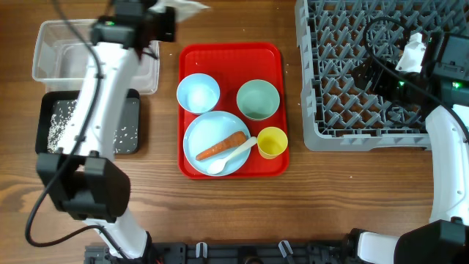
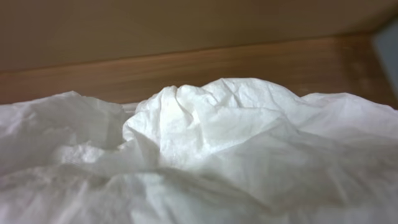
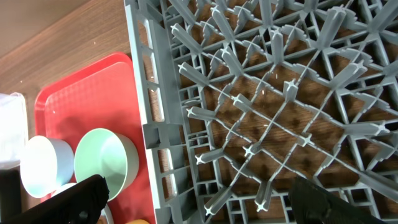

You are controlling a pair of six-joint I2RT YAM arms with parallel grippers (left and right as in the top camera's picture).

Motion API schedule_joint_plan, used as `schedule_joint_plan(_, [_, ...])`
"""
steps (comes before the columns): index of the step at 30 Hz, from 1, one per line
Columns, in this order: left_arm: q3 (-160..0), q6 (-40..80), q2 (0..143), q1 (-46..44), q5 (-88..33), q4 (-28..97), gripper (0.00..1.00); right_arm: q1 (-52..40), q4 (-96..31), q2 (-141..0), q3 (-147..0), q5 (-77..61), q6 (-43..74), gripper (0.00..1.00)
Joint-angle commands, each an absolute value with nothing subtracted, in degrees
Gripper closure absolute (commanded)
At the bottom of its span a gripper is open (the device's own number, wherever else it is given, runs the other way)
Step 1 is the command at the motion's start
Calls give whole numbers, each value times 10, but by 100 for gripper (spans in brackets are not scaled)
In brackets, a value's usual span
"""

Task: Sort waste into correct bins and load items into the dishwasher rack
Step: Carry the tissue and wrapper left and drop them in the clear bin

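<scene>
A crumpled white napkin (image 1: 187,7) hangs from my left gripper (image 1: 170,18), which is shut on it above the table's far edge, just right of the clear tub (image 1: 45,51). In the left wrist view the napkin (image 2: 205,143) fills the lower half of the frame and hides the fingers. The black tray (image 1: 132,121) holds loose white rice (image 1: 60,121). On the red tray (image 1: 231,59) sit a light blue bowl (image 1: 198,93), a mint green bowl (image 1: 258,99), a yellow cup (image 1: 272,141) and a blue plate (image 1: 209,132) carrying an orange carrot (image 1: 221,147) and a white spoon (image 1: 231,156). My right gripper (image 3: 202,205) is open and empty over the grey rack (image 1: 322,88).
The rack (image 3: 261,93) has nothing in it, and its upright pegs stand close under the right fingers (image 3: 81,199). Bare wooden table lies between the tub and the red tray, and along the near edge. The left arm stretches across the black tray.
</scene>
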State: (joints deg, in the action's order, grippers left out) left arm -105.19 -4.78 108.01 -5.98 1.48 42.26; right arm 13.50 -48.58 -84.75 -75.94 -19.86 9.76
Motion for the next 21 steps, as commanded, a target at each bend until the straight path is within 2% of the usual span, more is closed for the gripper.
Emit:
schedule_joint_plan(1, [-1062,-41,1091,4,26,422,96,136,-482,-840,-771,-190,91,3])
schedule_joint_plan(7, [-1061,-42,1147,76,24,398,96,136,-481,-840,-771,-190,91,4])
schedule_joint_plan(10, [-1061,-42,1171,95,24,398,91,136,-481,-840,-771,-190,91,4])
schedule_joint_plan(11, [-1061,-42,1177,99,25,401,75,136,-481,-840,-771,-190,92,4])
schedule_joint_plan(13, [-1061,-42,1184,104,24,406,31,136,-481,-840,-771,-190,91,4])
schedule_joint_plan(14, [-1061,-42,1185,106,24,406,4,136,-481,-840,-771,-190,91,4])
schedule_joint_plan(15, [-1061,-41,1185,107,24,406,0,136,-481,-840,-771,-190,91,4])
schedule_joint_plan(21, [-1061,-40,1161,105,24,411,0,136,-481,-840,-771,-190,90,4])
